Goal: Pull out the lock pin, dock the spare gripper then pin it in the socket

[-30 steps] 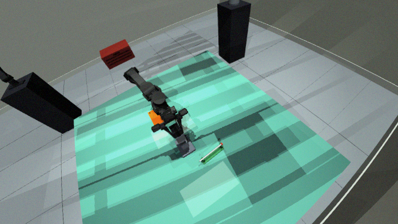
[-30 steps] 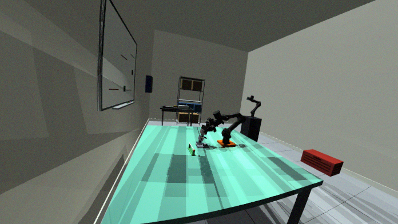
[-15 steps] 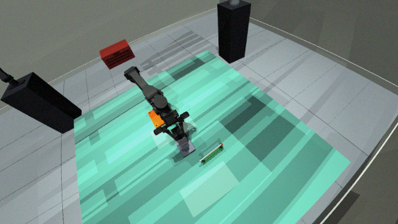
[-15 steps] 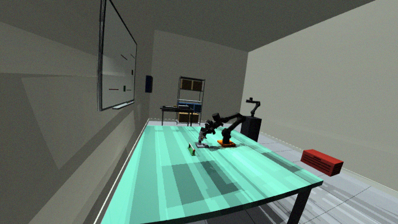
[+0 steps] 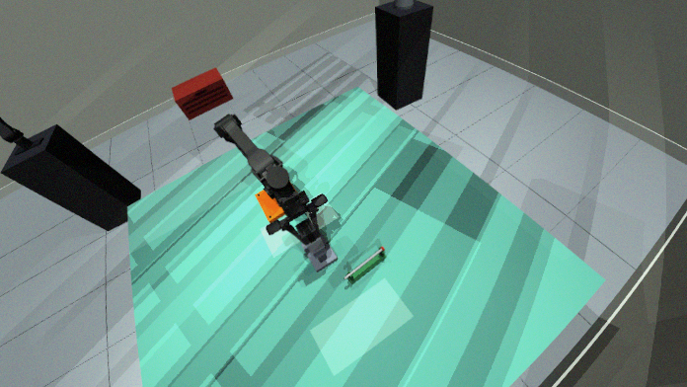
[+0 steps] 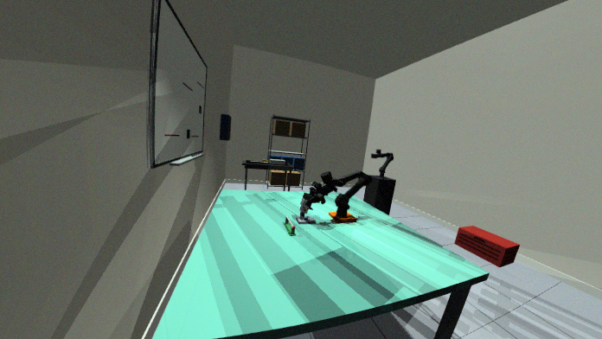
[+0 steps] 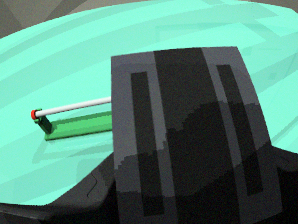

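Lock pin (image 5: 364, 264) (image 6: 291, 223) (image 7: 75, 106), smooth, white and red-ended, lies along a green bracket (image 5: 367, 268) (image 6: 289, 229) (image 7: 80, 127). The gripper (image 5: 314, 241) (image 6: 304, 207) is closed on a flat grey plate (image 5: 326, 263) (image 6: 304, 220). Shadows stripe the mint tabletop (image 5: 444, 281) (image 6: 233, 277) (image 7: 60, 75); a red box (image 5: 203, 94) (image 6: 487, 245) sits on pale tiles.

Red-ended white pin (image 5: 364, 264) (image 6: 290, 222) (image 7: 75, 106) over green cradle (image 5: 367, 268) (image 6: 289, 229) (image 7: 80, 126)
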Controlling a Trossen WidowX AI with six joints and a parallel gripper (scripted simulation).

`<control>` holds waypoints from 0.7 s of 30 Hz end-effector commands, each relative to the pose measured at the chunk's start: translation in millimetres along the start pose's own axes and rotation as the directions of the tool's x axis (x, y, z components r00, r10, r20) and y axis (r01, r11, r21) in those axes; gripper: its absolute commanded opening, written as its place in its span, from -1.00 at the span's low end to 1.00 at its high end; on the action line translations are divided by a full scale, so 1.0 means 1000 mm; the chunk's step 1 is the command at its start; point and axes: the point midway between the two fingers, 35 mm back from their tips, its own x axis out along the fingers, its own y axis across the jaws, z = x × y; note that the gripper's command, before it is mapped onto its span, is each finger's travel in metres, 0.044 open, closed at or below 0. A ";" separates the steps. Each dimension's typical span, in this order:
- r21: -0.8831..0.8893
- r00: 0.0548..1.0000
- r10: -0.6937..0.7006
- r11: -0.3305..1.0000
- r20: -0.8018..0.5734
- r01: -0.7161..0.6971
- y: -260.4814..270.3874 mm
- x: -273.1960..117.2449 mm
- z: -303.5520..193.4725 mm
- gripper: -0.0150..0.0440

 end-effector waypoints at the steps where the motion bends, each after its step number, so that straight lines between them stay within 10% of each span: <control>1: 0.000 1.000 0.000 1.000 0.000 0.000 0.000 0.000 0.000 -0.40; 16: 0.000 1.000 0.000 1.000 0.000 0.000 0.000 0.000 0.000 0.93; 21: 0.000 1.000 0.000 1.000 -0.001 0.000 0.000 -0.003 0.002 1.00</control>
